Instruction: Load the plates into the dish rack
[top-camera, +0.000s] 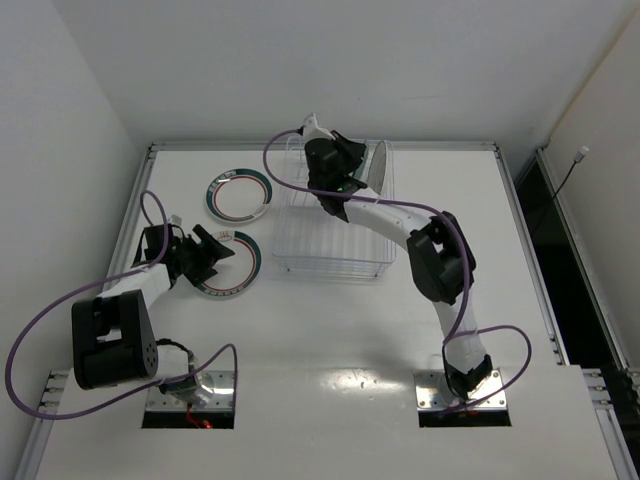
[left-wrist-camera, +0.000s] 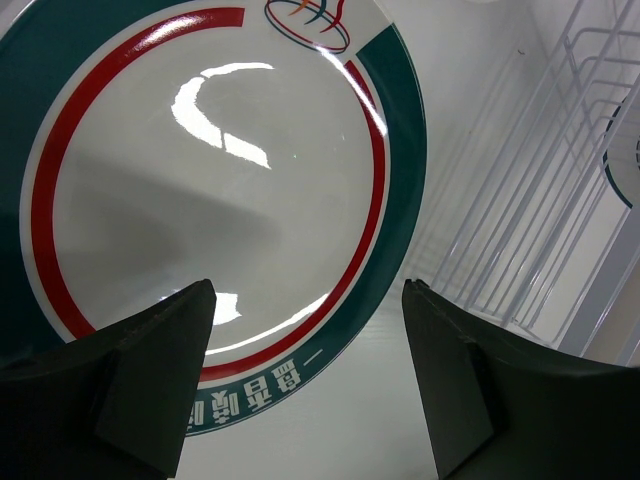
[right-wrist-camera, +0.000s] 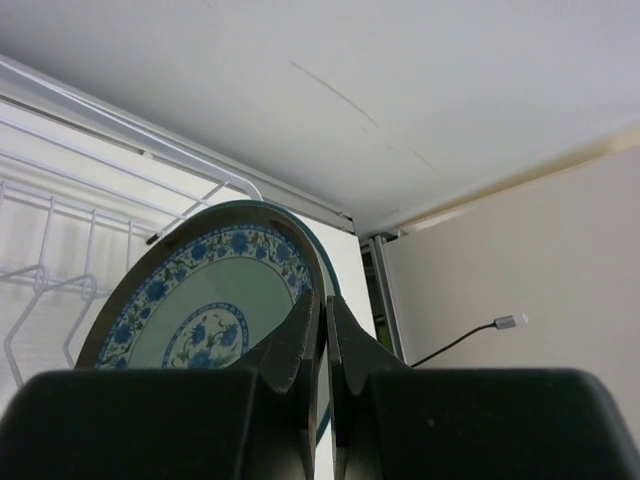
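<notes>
- Top view: the left gripper (top-camera: 212, 250) is spread wide and grasps nothing. It is held close above the near ringed plate (top-camera: 238, 272), which lies flat on the table (top-camera: 330, 340) just left of the dish rack (top-camera: 335, 265).
- Top view: a far ringed plate (top-camera: 240, 195) lies flat beyond the near one, apart from it and not yet loaded.
- Top view: the right gripper (top-camera: 352, 168) is reached over the rack's far right corner. It is at the small teal-patterned plate (top-camera: 379, 165), which is stood on edge there.
- Left wrist view: the near ringed plate is framed between the parted fingers (left-wrist-camera: 150, 370), and no rim is enclosed.
- Risk judged: a flat, glossy plate offers little edge to a pinch from above. It may be skidded across the table, or shoved against the rack wall beside it, rather than lifted.
- Right wrist view: the fingers (right-wrist-camera: 300, 350) are clenched together at the small plate's upper rim. Whether the rim is nipped between them cannot be told.
- Risk judged: if the plate is not seated between ribs, it may tip or slide flat once support is taken away.
- Risk judged: if the rim is caught, the plate may be dragged out or the light rack shifted when the arm is drawn back.
</notes>
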